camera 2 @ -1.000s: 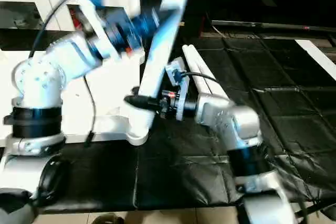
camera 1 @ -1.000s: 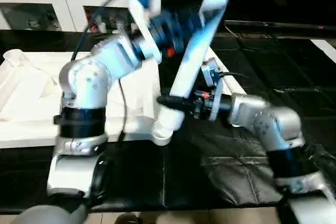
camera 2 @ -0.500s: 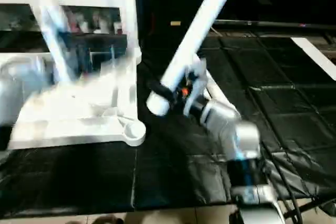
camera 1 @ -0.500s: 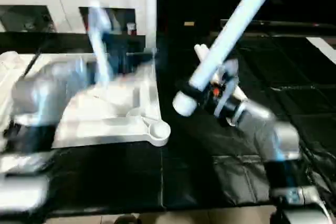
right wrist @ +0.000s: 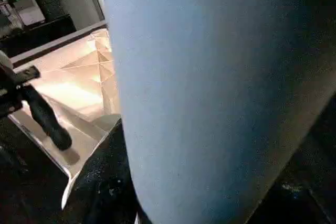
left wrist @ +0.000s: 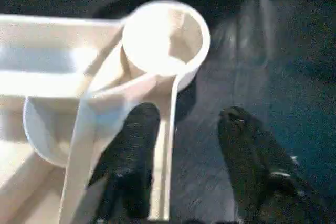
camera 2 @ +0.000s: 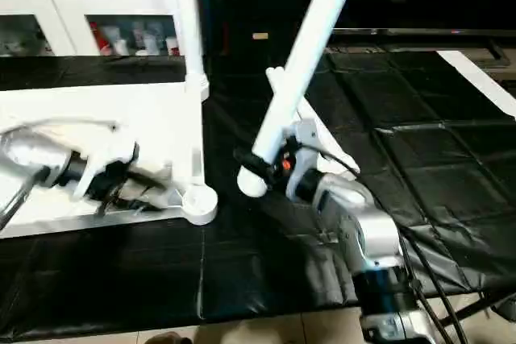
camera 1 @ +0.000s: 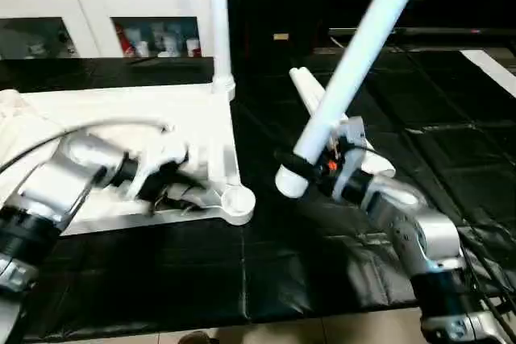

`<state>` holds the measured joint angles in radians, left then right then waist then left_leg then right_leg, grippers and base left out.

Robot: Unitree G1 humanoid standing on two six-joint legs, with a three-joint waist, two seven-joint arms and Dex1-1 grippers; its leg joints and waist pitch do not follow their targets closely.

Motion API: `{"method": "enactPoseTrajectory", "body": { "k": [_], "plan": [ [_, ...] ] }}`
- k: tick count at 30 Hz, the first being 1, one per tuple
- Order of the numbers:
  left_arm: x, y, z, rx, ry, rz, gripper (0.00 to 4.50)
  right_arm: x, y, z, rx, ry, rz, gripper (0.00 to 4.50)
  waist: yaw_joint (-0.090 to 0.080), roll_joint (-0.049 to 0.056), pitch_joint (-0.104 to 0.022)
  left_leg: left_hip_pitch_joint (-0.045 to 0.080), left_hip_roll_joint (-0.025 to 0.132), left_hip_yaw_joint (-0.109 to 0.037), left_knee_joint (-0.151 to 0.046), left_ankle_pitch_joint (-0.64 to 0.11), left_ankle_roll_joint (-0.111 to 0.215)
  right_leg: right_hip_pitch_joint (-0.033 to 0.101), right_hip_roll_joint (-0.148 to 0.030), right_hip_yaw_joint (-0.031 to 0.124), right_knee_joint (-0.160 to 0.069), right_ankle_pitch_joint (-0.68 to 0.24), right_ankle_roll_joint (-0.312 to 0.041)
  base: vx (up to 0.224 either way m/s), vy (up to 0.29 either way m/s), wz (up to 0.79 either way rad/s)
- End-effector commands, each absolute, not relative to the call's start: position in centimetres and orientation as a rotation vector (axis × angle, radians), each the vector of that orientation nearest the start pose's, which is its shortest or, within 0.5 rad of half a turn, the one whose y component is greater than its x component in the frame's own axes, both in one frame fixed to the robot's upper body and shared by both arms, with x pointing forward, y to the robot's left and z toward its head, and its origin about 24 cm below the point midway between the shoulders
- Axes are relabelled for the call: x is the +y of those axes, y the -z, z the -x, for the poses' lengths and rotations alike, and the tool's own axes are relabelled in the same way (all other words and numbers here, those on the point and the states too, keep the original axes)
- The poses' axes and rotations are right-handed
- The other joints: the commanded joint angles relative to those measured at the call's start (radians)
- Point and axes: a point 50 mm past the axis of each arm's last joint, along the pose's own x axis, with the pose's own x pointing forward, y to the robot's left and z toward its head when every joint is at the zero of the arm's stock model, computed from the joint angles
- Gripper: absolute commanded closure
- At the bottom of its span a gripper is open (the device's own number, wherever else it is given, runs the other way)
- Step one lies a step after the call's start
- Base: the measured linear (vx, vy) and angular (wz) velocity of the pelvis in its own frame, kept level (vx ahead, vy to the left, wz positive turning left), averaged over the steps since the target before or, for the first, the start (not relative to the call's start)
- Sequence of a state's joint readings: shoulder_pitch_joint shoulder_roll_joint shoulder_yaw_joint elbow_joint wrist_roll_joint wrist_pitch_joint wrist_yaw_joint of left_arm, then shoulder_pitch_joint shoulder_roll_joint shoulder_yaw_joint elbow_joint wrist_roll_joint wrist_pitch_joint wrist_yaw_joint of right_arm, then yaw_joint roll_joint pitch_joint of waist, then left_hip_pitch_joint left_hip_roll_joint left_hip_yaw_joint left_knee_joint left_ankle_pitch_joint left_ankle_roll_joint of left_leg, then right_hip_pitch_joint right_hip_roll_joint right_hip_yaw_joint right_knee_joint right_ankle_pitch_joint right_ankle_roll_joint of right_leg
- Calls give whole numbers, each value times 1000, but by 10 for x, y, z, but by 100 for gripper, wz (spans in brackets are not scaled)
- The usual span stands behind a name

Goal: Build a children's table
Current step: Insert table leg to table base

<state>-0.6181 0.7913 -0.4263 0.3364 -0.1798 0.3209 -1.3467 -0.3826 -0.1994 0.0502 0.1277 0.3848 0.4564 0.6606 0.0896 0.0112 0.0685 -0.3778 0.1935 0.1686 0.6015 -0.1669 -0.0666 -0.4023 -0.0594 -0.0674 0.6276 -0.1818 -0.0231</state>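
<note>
The white table top lies underside up on the left, with one leg standing upright in its far right corner. The near right corner socket holds nothing. My right gripper is shut on a second leg near its thick lower end. That leg hangs tilted in the air just right of the socket. My left gripper is low at the top's front edge. It is open, with its fingers astride the rim beside the socket.
Two more white legs lie on the black mat behind my right gripper. A white glass-door cabinet stands along the back. The mat's front edge runs close below my arms.
My left arm has dropped from up by the leg down to the table top's front rim, its jaws narrowing. The right gripper has swung the leg's lower end right, away from the socket.
</note>
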Motion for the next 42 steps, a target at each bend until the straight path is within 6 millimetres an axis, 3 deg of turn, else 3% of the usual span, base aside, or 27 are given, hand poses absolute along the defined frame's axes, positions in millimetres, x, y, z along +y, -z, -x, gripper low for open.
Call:
{"method": "enactPoseTrajectory", "body": {
  "k": [1, 4, 12, 23, 25, 27, 28, 29, 31, 42],
  "plan": [
    [214, -96, -307, 698, 1273, -591, 260, -115, -88, -305, 156, -836, -187, 258, -2, 24, -77, 24, 31, -14, -76, -283, -63, 46, -77, 52, -81, -279, -168, 0, 0, 0],
    [219, -89, -311, 714, 1235, -639, 285, -114, -87, -305, 157, -835, -185, 258, -3, 23, -76, 25, 29, -15, -77, -290, -62, 47, -79, 53, -86, -321, -150, 0, 0, 0],
    [220, -83, -317, 695, 1227, -654, 361, -113, -88, -305, 156, -833, -172, 258, -1, 27, -76, 26, 30, -14, -76, -295, -59, 46, -80, 54, -86, -292, -171, 0, 0, 0],
    [203, -78, -325, 607, 1196, -488, 449, -113, -86, -300, 163, -840, -175, 258, 1, 26, -75, 29, 32, -15, -75, -315, -56, 44, -83, 53, -90, -327, -173, 0, 0, 0],
    [184, -76, -326, 569, 1212, -425, 450, -109, -87, -300, 163, -861, -177, 258, 0, 20, -76, 24, 32, -14, -75, -294, -51, 48, -83, 53, -87, -306, -179, 0, 0, 0],
    [175, -74, -325, 557, 1224, -402, 450, -107, -88, -301, 163, -873, -173, 258, 1, 20, -77, 21, 32, -13, -74, -273, -43, 50, -84, 54, -85, -283, -185, 0, 0, 0],
    [165, -71, -324, 548, 1236, -389, 450, -105, -89, -302, 163, -885, -168, 258, 1, 19, -78, 21, 31, -12, -72, -263, -37, 51, -83, 53, -86, -277, -183, 0, 0, 0],
    [159, -67, -323, 542, 1240, -389, 450, -103, -91, -303, 163, -895, -162, 258, 1, 11, -78, 20, 30, -10, -71, -255, -31, 51, -83, 53, -88, -279, -181, 0, 0, 0],
    [153, -61, -322, 530, 1242, -404, 450, -102, -93, -305, 163, -910, -151, 258, 4, 11, -78, 19, 29, -10, -70, -231, -22, 51, -83, 53, -88, -292, -170, 0, 0, 0],
    [154, -52, -320, 525, 1195, -474, 450, -99, -91, -313, 161, -909, -101, 258, 2, 9, -74, 22, 29, -12, -73, -264, -24, 45, -84, 53, -100, -391, -132, 0, 0, 0]
  ]
}}
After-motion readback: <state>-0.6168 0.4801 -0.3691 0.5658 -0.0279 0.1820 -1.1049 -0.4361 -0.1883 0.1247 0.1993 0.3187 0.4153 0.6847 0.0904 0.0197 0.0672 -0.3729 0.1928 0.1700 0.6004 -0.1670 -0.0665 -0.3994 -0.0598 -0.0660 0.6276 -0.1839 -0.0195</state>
